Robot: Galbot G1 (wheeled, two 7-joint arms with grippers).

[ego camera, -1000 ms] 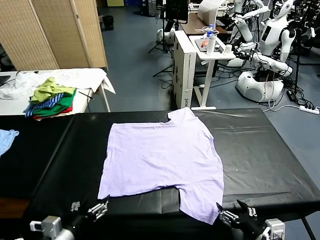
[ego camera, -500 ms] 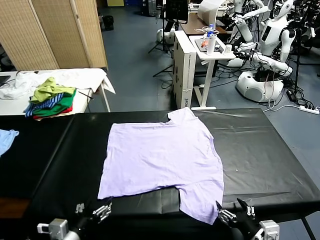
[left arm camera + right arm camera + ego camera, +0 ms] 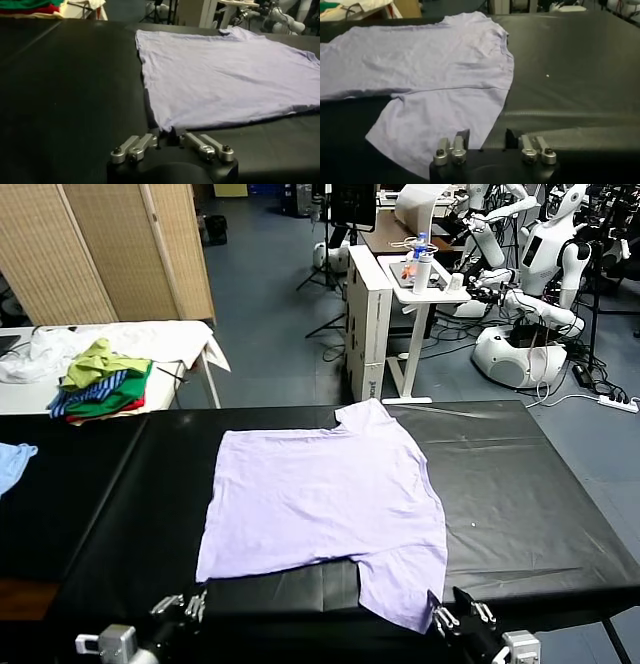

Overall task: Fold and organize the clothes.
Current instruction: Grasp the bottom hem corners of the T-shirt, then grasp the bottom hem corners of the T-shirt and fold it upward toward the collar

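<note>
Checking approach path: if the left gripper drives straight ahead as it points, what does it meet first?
Probably the near corner of the pale lavender thin-fabric T-shirt, directly ahead of the left gripper on the black table. Whether contact is already made is unclear.

you had a black table (image 3: 520, 484); a pale lavender t-shirt (image 3: 320, 504) lay flat on it, one sleeve at the near edge, a light blue cloth (image 3: 12, 462) far left.
</note>
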